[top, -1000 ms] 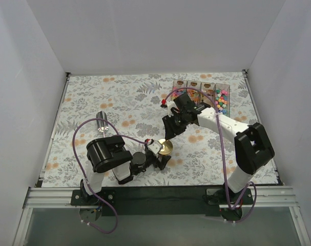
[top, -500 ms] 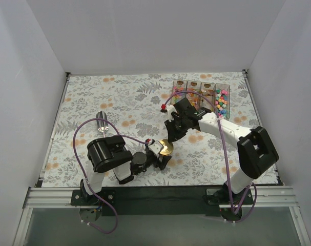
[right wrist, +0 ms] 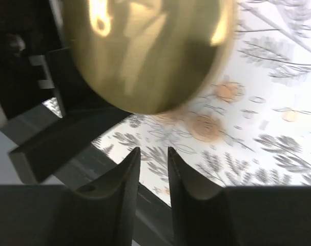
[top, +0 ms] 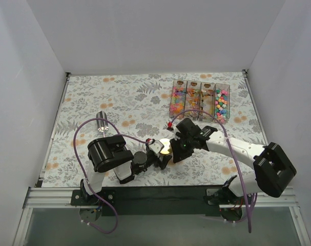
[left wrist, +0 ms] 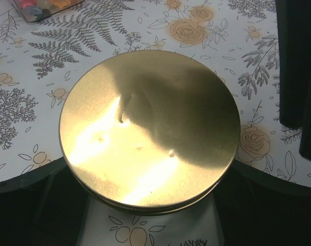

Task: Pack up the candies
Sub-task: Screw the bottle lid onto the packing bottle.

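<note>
- The candies [top: 199, 99], bright beads of pink, yellow, blue, green and orange, lie in a clear four-compartment box [top: 193, 84]. The box sits by the far edge of the worktop [top: 119, 97], toward the far right corner, well apart from both my sets of fingers.
- One corner of that box, with a few sweets inside, shows at the top left of the left wrist view.
- A round gold tin [top: 165, 146] sits close to the near edge, about midway between the left and right edges. Its lid is on, plain, faintly dented and catching the light.
- My left fingers [top: 162, 158] are clamped on the gold tin, one dark finger at each side of its rim. I cannot tell whether the tin rests on the worktop or is held just off it.
- My right fingers [top: 178, 149] are just beside the tin on its right. They are drawn nearly together with a slim gap and nothing between them. In the right wrist view the tin fills the space just beyond their tips, slightly blurred.
- A small shiny metal object [top: 101, 122] lies toward the left edge, well apart from the tin. I cannot tell what it is.
- The worktop carries a print of grey ferns and orange flowers.
</note>
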### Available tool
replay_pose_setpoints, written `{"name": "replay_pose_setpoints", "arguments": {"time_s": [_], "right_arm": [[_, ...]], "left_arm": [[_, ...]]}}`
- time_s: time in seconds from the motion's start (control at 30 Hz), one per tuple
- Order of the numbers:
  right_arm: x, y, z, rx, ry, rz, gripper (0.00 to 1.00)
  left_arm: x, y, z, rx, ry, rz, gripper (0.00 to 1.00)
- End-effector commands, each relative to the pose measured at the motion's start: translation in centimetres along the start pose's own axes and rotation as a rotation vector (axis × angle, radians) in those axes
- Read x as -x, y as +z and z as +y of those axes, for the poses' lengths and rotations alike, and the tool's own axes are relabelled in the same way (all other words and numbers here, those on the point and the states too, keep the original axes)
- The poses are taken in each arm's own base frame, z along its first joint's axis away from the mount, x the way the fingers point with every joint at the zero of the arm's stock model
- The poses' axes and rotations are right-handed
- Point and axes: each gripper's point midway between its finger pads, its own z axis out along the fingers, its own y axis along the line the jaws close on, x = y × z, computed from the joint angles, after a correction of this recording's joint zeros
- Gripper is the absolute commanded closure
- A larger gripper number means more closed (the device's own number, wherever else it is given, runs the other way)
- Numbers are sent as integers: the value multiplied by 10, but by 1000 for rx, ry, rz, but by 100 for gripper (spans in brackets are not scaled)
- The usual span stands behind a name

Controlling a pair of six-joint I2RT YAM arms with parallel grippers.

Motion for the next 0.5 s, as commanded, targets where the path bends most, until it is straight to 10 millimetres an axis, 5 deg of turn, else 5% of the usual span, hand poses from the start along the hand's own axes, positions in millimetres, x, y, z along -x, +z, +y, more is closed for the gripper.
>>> {"name": "replay_pose_setpoints", "arguments": {"time_s": [0.0, 0.1, 0.23, 0.47], "right_arm": [[42, -32, -18, -45, -2, -133, 63], [78, -49, -26, -48, -84, -181, 62], [107, -39, -24, 2, -190, -148, 60], [124, -15, -19, 92, -298, -73, 55]], "left_arm": [[-24, -14, -11, -60, -83, 48, 24], [-24, -15, -12, -66, -90, 49, 24], [-26, -15, -12, -70, -84, 60, 24], [-34, -11, -12, -71, -43, 115, 23]]}}
